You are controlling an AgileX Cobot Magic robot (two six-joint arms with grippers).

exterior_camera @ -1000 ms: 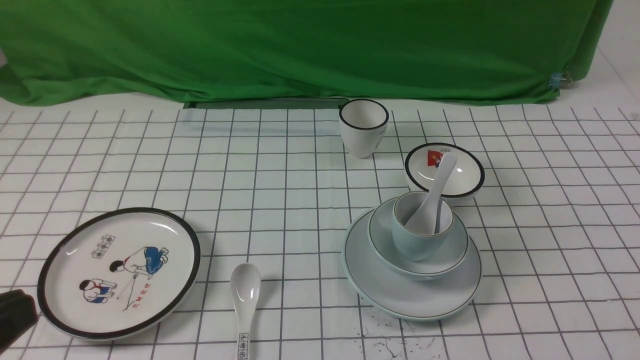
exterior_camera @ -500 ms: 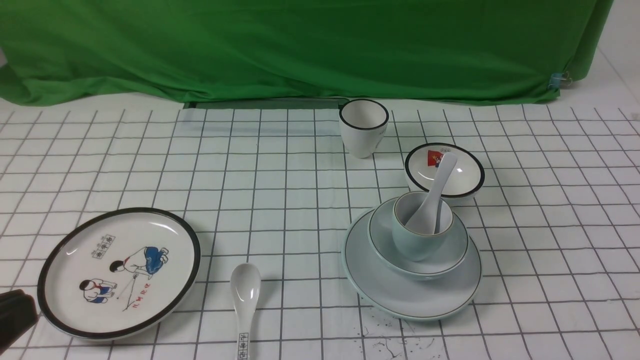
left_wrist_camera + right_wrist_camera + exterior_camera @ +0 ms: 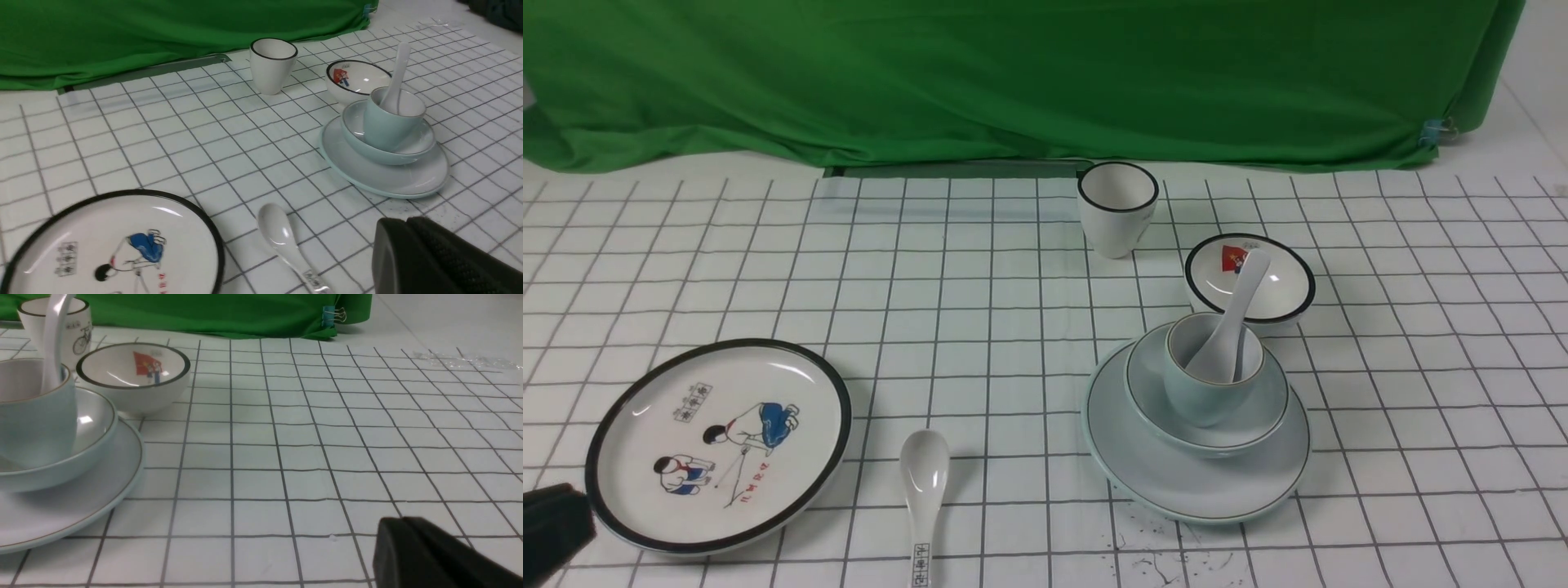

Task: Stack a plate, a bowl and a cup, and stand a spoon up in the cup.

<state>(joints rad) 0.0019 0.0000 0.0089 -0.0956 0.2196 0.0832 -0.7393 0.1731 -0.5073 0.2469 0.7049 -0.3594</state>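
Observation:
The pale blue-green plate lies right of centre on the checked cloth. The pale blue-green bowl sits on it, and the pale blue-green cup stands in the bowl. The plain white spoon stands in the cup, handle leaning back and to the right. The stack also shows in the left wrist view and the right wrist view. My left gripper is shut and empty at the front left corner, its tips pressed together. My right gripper is shut and empty, out of the front view.
A black-rimmed plate with cartoon children lies front left. A white spoon with black characters on its handle lies beside it. A black-rimmed white cup and a small black-rimmed bowl with a red picture stand behind the stack. A green cloth hangs at the back.
My left gripper has shifted slightly at the front left corner. The stack and the other dishes have not moved.

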